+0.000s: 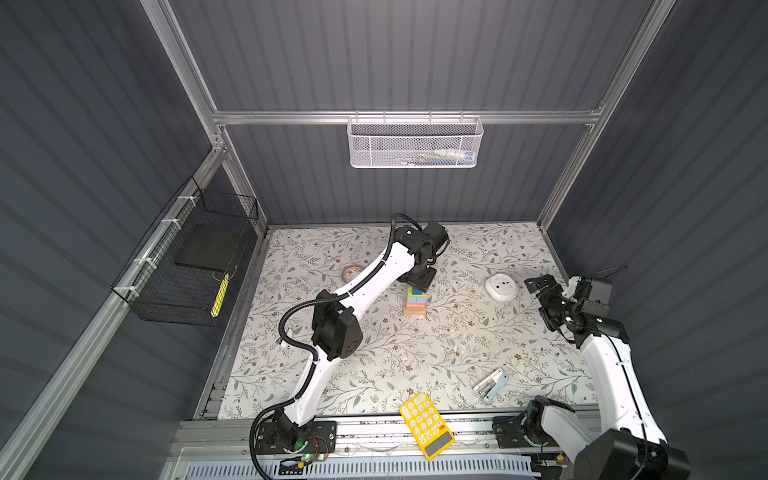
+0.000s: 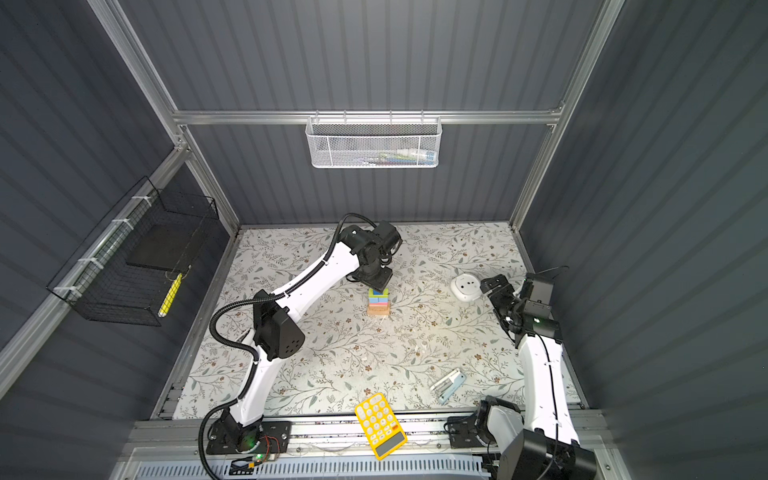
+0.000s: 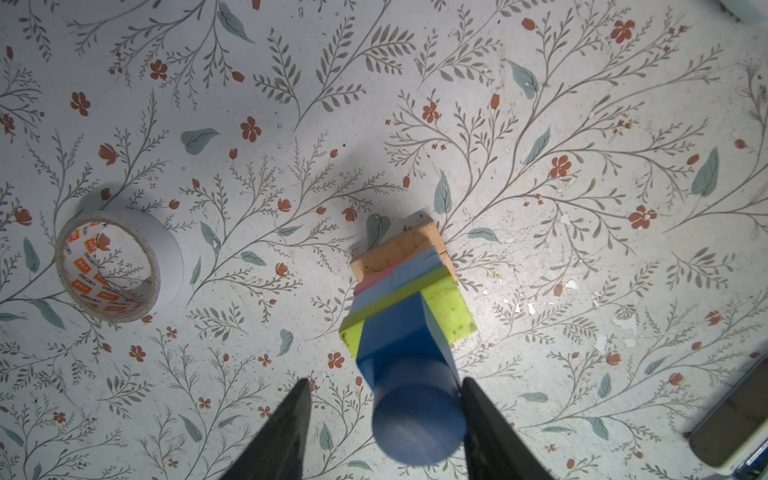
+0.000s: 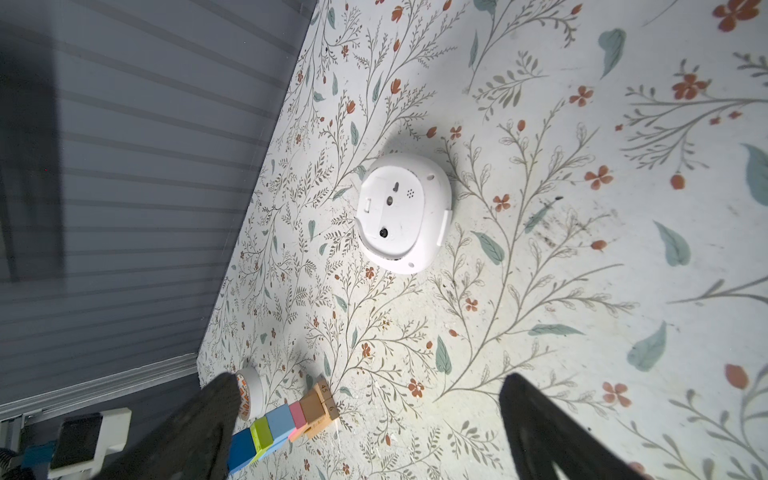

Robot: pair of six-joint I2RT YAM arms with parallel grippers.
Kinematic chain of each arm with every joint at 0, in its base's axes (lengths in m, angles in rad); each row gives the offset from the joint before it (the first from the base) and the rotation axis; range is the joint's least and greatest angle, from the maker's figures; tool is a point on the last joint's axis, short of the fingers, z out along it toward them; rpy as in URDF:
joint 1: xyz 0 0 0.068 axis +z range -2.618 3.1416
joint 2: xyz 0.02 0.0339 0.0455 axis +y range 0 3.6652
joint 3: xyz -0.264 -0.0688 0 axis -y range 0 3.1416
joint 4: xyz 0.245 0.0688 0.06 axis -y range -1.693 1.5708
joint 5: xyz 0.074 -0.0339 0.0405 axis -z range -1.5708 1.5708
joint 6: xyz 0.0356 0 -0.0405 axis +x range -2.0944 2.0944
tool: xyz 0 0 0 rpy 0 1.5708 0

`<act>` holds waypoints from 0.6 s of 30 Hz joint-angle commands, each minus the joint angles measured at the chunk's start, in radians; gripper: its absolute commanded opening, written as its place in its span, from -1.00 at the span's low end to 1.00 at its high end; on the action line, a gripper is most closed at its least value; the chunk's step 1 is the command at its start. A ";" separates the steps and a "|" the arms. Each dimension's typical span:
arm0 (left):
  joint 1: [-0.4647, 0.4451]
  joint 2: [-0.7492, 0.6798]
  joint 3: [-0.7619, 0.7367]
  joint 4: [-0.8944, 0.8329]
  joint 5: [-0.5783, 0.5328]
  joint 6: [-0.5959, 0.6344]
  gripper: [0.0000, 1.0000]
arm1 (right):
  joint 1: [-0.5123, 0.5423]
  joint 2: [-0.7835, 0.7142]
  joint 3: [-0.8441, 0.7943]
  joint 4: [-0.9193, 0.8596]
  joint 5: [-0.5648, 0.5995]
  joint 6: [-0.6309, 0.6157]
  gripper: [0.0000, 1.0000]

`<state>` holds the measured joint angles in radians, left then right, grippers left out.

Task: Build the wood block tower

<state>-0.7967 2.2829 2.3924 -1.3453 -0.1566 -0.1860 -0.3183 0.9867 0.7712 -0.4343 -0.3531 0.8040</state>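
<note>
Left hand point(image 3: 386, 380) half-spread astride dark-blue wooden cylinder point(image 3: 417, 419), one jaw touching, other clear: looks like release, cylinder capping multicoloured wood-block tower point(image 1: 415, 301) mid floral tabletop point(image 1: 415, 361). Right hand point(image 4: 368, 376) spread wide, empty, parked aside, likely keeping clear.

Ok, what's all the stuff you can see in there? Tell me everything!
tower: one, tan, pink, light-blue, green, dark-blue blocks, middle
tape roll: one, white, left of tower
round device: one, white, right of tower
stapler: one, pale-blue, front right
calculator: one, yellow, front edge
mesh basket: one, white, back rail
wire basket: one, black, left wall
left gripper: one, black jaws open around tower's top
right gripper: one, black jaws open, beside round device
</note>
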 commanded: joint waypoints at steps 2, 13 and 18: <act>0.004 0.013 0.012 -0.002 -0.001 0.015 0.17 | -0.003 0.001 -0.012 0.011 -0.010 0.000 0.98; 0.004 0.008 0.013 0.005 0.009 0.016 0.28 | -0.002 0.003 -0.013 0.011 -0.010 0.000 0.98; 0.004 0.002 0.013 0.007 0.014 0.014 0.38 | -0.003 0.003 -0.013 0.011 -0.012 0.000 0.98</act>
<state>-0.7967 2.2826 2.3924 -1.3384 -0.1562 -0.1856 -0.3183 0.9867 0.7704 -0.4339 -0.3561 0.8040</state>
